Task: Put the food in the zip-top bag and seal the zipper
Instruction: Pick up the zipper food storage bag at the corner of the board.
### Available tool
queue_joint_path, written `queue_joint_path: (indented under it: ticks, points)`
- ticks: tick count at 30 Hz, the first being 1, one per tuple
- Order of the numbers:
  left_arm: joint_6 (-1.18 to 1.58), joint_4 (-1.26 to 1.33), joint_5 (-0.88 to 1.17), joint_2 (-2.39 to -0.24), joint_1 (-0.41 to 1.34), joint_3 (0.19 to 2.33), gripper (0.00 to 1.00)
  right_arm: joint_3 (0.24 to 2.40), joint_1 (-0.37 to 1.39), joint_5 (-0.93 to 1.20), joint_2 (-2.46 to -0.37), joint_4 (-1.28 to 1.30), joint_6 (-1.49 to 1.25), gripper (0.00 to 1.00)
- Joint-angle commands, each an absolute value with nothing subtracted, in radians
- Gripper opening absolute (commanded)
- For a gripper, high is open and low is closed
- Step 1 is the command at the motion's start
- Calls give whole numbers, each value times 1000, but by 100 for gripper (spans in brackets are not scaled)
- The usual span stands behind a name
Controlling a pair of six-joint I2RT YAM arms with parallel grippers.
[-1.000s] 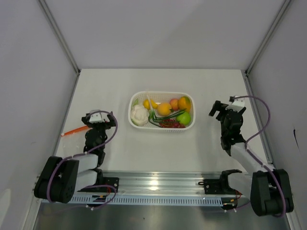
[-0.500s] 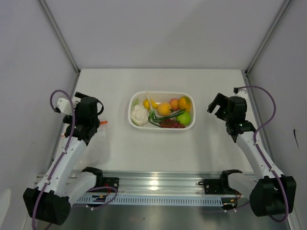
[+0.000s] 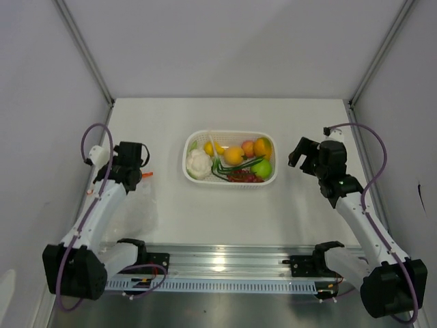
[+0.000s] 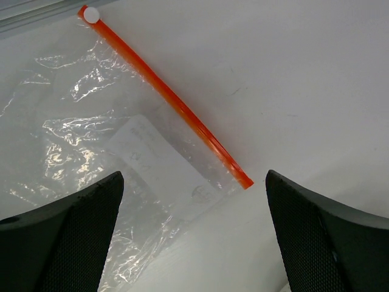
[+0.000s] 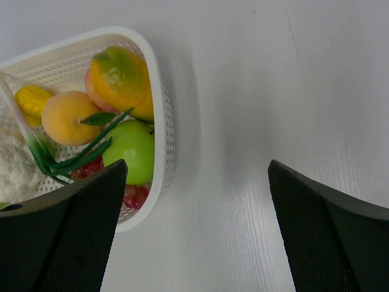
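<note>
Clear zip-top bag (image 4: 91, 152) below left pincer (image 4: 194, 234)

Bright, even overhead light is flooding the white table (image 3: 225, 212), leaving only soft shadows. Glare is glinting off the clear crinkled plastic bag (image 4: 73, 121) and the silver metal rail (image 3: 225, 263).

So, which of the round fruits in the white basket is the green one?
The green apple, at the right end of the white basket, next to the dark red grapes. All the rest are yellow, orange or peach-coloured.
</note>
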State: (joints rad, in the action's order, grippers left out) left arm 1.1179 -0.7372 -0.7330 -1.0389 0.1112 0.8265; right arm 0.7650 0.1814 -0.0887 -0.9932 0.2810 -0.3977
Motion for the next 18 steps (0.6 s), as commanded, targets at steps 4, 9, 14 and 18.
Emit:
queue_joint_path:
  ticks: [4,9,14,18]
  points:
    - [1206,-1007,-622,-1302,3,1061,100,798,239,-118,-1008,295,-362,99]
    - [1241,-1025,-525,-1433,-64,1124,97,801,271,-124,-1005,298,-356,99]
    - [1239,-1005,-434,-1558,-106,1178,97,799,291,-140,-993,299,-351,99]
    - [1241,-1045,-422,-1673,-132,1264,99,792,299,-141,-979,293,-350,99]
